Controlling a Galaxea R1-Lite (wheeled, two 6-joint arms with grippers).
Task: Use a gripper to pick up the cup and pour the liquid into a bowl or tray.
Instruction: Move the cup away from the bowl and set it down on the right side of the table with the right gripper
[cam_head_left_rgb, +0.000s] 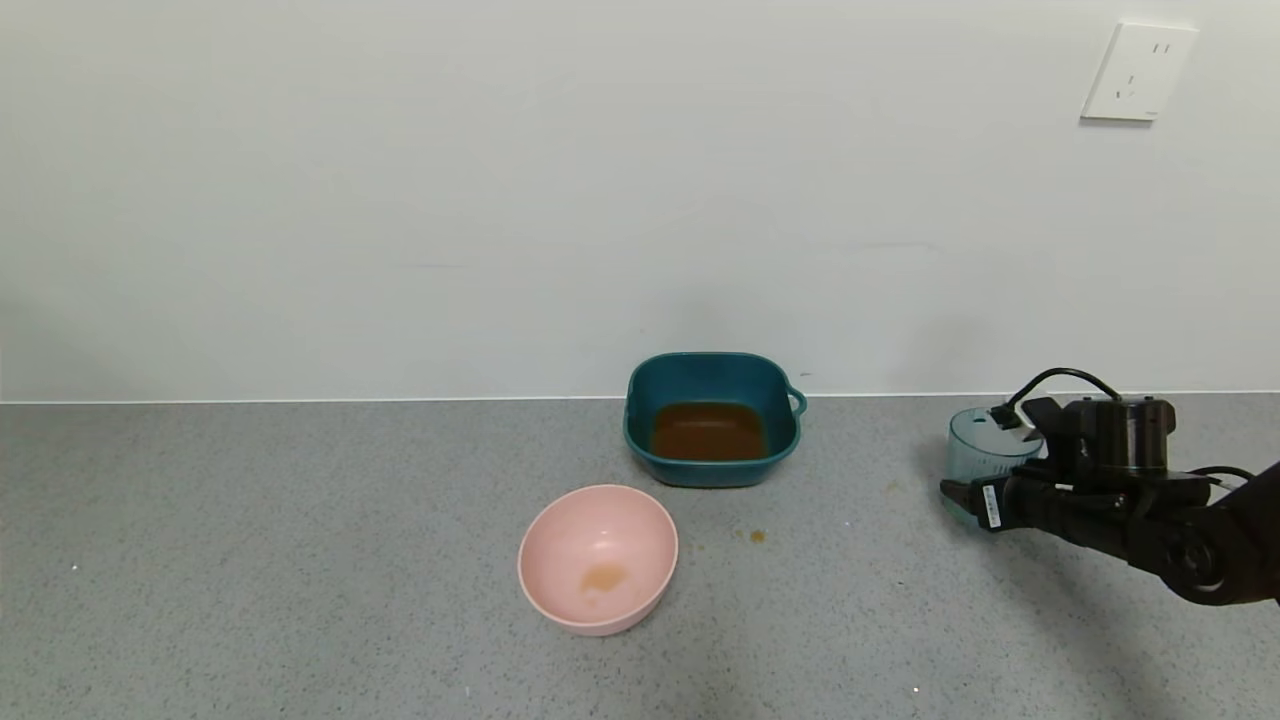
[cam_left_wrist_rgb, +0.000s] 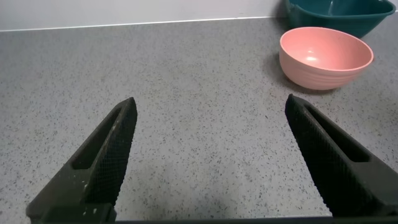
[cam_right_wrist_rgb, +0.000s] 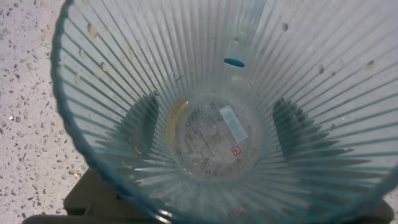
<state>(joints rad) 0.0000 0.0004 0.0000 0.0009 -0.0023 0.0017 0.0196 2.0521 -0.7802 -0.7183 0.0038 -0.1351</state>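
Note:
The translucent blue-grey ribbed cup (cam_head_left_rgb: 985, 440) stands upright on the grey counter at the far right. My right gripper (cam_head_left_rgb: 972, 488) is shut on its lower sides. In the right wrist view I look down into the cup (cam_right_wrist_rgb: 186, 62). Its dark fingers (cam_right_wrist_rgb: 142, 118) show through the ribbed walls on both sides of the gripper (cam_right_wrist_rgb: 214, 118). Only a thin yellowish trace lies at the cup's bottom. The reddish-brown liquid (cam_head_left_rgb: 708, 430) sits in the dark teal dish (cam_head_left_rgb: 640, 400) by the back wall. My left gripper (cam_left_wrist_rgb: 208, 109) is open and empty over bare counter.
A round pink bowl (cam_head_left_rgb: 598, 555) with a pale orange smear stands in front of the teal dish, and shows in the left wrist view (cam_left_wrist_rgb: 325, 53) beside the dish (cam_left_wrist_rgb: 336, 12). Small brown drips (cam_head_left_rgb: 757, 536) lie on the counter. A wall socket (cam_head_left_rgb: 1138, 72) is at the upper right.

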